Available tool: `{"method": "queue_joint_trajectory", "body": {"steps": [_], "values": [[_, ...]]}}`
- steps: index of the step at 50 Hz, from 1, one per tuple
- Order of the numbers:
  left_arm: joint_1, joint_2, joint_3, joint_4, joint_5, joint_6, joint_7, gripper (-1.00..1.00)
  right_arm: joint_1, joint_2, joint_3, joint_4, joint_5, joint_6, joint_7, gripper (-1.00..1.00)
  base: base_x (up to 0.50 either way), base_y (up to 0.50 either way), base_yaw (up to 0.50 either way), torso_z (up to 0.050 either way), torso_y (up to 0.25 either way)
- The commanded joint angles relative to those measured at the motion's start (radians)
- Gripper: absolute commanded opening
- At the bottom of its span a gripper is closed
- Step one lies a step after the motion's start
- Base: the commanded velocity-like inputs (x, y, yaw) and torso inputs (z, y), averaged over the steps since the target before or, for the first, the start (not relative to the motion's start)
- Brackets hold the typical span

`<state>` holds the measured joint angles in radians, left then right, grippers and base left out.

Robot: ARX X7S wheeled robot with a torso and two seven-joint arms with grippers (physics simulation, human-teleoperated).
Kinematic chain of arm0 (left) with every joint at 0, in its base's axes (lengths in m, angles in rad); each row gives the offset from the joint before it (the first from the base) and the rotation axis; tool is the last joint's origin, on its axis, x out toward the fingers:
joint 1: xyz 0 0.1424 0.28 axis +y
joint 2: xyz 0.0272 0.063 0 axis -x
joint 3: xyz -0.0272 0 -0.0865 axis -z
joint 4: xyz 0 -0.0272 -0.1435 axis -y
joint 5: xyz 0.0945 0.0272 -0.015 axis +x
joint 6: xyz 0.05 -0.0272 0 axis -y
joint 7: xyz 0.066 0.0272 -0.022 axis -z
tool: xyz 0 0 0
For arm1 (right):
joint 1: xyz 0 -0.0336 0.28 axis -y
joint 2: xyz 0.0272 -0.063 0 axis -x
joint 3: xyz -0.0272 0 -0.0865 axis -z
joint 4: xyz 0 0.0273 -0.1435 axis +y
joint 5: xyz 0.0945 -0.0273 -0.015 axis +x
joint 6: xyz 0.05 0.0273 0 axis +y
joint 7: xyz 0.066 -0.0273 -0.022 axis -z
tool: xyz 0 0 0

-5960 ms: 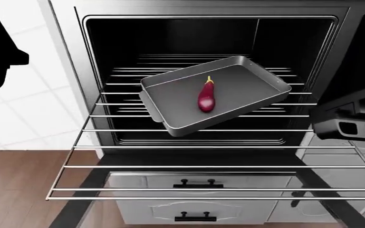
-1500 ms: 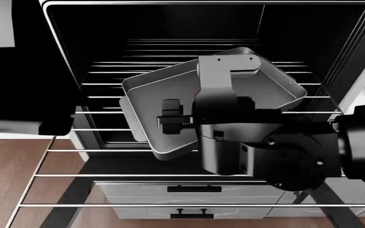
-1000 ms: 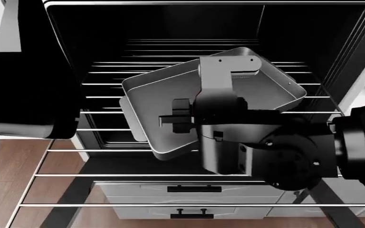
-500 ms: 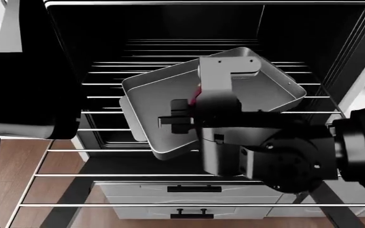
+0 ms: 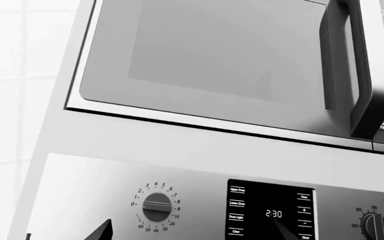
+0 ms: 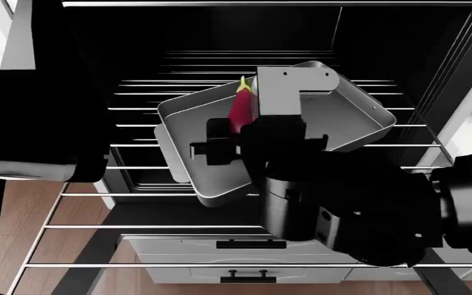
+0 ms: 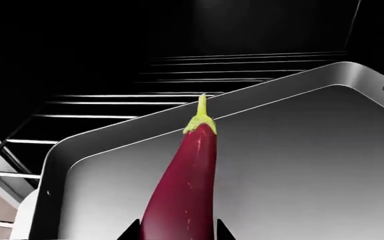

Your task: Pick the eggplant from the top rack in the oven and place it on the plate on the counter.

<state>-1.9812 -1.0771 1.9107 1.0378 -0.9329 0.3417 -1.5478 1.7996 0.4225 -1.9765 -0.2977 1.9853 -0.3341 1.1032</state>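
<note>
**Eggplant gripped, clear of tray – need to back out of the oven**

My right pincer (image 7: pixel 177 235) is clamped on the fat end of the eggplant (image 7: pixel 182 190); I see both fingertips snug against its sides in the right wrist view. It points stem-up and away from me, tilted, with its body above the floor of the grey baking tray (image 6: pixel 182 120), not lying on it. Holding the thick end makes sense: most girth there, so less chance of slip.

The tray sits skewed on the top rack (image 6: pixel 137 109), one corner pointing toward me over the bars. The tray rim near the stem is the closest edge; I judge a straight pull-back would clear it.

The oven (image 6: pixel 96 37) cavity is open above and behind, dark; side walls are well apart from my arm. The top rack (image 6: pixel 137 227) is pulled out beneath my wrist, so no dropping down before retreat.

Left pincer: fingertips just in view; its camera faces the microwave (image 5: pixel 212 65) and the control panel (image 5: pixel 270 212). Plate and bench not in frame.
</note>
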Motion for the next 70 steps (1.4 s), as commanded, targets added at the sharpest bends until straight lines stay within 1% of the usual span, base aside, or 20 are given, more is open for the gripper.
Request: {"method": "queue_joint_trajectory", "body": {"steps": [1, 3, 5, 7, 19, 22, 28, 36, 49, 56, 61, 70], "values": [[-0.002, 0.0, -0.007, 0.001, -0.008, -0.004, 0.003, 1.0, -0.052, 0.037, 0.045, -0.026, -0.082, -0.082, -0.053, -1.0, 0.0, 0.0, 0.0, 0.0, 0.0], [-0.004, 0.0, -0.008, 0.002, -0.009, -0.006, 0.003, 1.0, -0.05, 0.037, 0.041, -0.025, -0.097, -0.082, -0.045, -1.0, 0.0, 0.0, 0.0, 0.0, 0.0], [-0.002, 0.0, -0.008, 0.002, -0.006, -0.005, 0.003, 1.0, -0.04, 0.037, 0.017, -0.021, -0.174, -0.08, -0.03, -1.0, 0.0, 0.0, 0.0, 0.0, 0.0], [-0.002, 0.0, -0.008, 0.002, -0.007, -0.004, 0.002, 1.0, -0.081, 0.058, 0.04, -0.027, -0.194, -0.133, -0.086, -1.0, 0.0, 0.0, 0.0, 0.0, 0.0], [0.003, -0.004, -0.006, 0.003, 0.001, -0.002, -0.002, 1.0, -0.088, 0.092, 0.077, -0.069, -0.189, -0.156, -0.14, -1.0, 0.0, 0.0, 0.0, 0.0, 0.0], [0.006, -0.003, -0.005, 0.003, 0.004, -0.002, -0.003, 1.0, -0.091, 0.096, 0.08, -0.079, -0.213, -0.164, -0.149, -1.0, 0.0, 0.0, 0.0, 0.0, 0.0], [0.006, -0.004, -0.005, 0.003, 0.004, -0.001, -0.003, 1.0, -0.111, 0.117, 0.105, -0.108, -0.298, -0.218, -0.229, -1.0, 0.0, 0.0, 0.0, 0.0, 0.0], [0.009, 0.0, -0.008, 0.0, 0.002, -0.001, -0.001, 1.0, -0.123, 0.129, 0.125, -0.125, -0.309, -0.238, -0.264, -1.0, 0.0, 0.0, 0.0, 0.0, 0.0], [0.005, -0.01, -0.007, -0.001, -0.003, -0.005, 0.01, 1.0, -0.144, 0.157, 0.124, -0.145, -0.355, -0.246, -0.259, -1.0, 0.0, 0.0, 0.0, 0.0, 0.0], [-0.009, -0.046, -0.003, 0.001, -0.011, -0.005, 0.026, 1.0, -0.146, 0.208, 0.136, -0.199, -0.39, -0.266, -0.277, -1.0, 0.0, 0.0, 0.0, 0.0, 0.0], [-0.02, -0.054, 0.002, 0.003, -0.015, -0.006, 0.027, 1.0, -0.111, 0.257, 0.137, -0.254, -0.449, -0.248, -0.228, -1.0, 0.0, 0.0, 0.0, 0.0, 0.0], [-0.028, -0.051, 0.017, 0.003, -0.008, -0.002, 0.018, 1.0, -0.074, 0.327, 0.161, -0.344, -0.484, -0.248, -0.169, -1.0, 0.0, 0.0, 0.0, 0.0, 0.0]]}}
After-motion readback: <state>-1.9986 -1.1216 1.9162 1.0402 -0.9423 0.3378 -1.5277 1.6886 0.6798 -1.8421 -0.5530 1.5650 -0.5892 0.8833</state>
